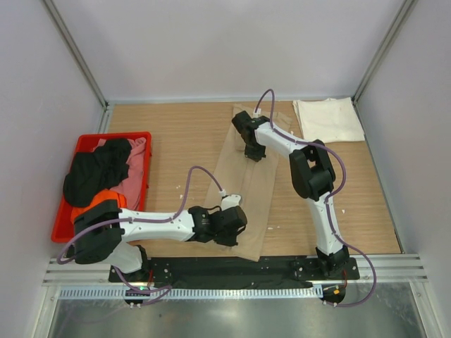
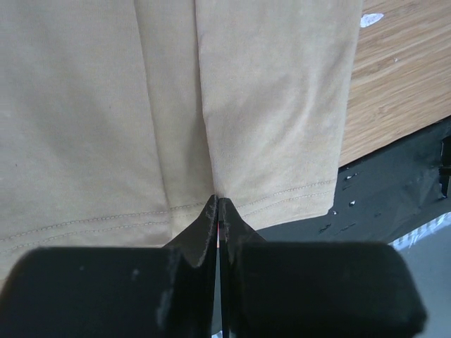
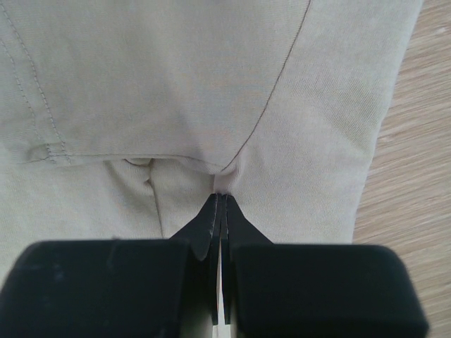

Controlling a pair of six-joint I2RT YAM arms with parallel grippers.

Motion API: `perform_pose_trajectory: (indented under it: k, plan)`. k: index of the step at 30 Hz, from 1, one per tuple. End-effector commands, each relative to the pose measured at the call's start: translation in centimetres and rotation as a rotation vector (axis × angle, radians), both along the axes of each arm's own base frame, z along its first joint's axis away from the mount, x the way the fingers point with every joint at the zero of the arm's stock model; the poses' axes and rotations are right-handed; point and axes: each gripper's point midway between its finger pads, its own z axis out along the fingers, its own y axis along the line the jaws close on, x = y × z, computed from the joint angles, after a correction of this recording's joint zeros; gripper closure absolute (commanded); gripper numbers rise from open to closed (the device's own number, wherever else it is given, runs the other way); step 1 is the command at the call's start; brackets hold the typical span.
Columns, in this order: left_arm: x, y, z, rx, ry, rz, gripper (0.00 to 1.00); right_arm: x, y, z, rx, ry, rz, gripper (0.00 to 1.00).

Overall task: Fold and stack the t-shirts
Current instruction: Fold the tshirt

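- The desk (image 1: 176, 141) is pale wood with plain pale walls on three sides. A black mat (image 1: 232, 267) runs along the near edge under the two arm bases.
- I count five shirts, one bin and two arms.
- The tan shirt (image 1: 246, 186) lies in the middle of the desk, folded into a long narrow strip that runs from the near edge toward the back.
- The cream shirt (image 1: 328, 120) sits folded flat in the far right corner, well apart from the tan one.
- The red bin (image 1: 113, 135) stands at the left edge of the desk. A black shirt (image 1: 95, 172), a pink shirt (image 1: 135, 176) and an orange shirt (image 1: 107, 197) are heaped loosely inside it.
- The left end effector (image 2: 218, 205) is at the near end of the strip, its tips pressed together on the stitched hem of the tan shirt.
- The right end effector (image 3: 220, 201) is at the far end, its tips pinching a fold of the same shirt beside a seam.
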Motion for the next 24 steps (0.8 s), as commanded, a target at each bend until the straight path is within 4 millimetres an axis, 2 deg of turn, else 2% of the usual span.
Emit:
perform_pose_trajectory:
  k: [1, 5, 11, 24]
  plan:
    - [0.6, -0.5, 1.9, -0.031, -0.036, 0.029, 1.0, 1.8, 0.4, 4.4, 0.042, -0.122, -0.018, 0.99]
    - [0.7, -0.2, 2.0, -0.021, -0.044, 0.035, 1.0, 2.1, 0.4, 5.3, 0.048, -0.151, -0.026, 0.99]
    - [0.6, -0.1, 1.8, -0.009, -0.043, 0.043, 1.0, 2.0, 0.5, 5.1, 0.058, -0.154, -0.034, 0.99]
    - [0.3, 0.8, 2.4, 0.032, -0.072, 0.072, 1.0, 2.7, 1.2, 6.6, 0.096, -0.213, -0.015, 0.99]
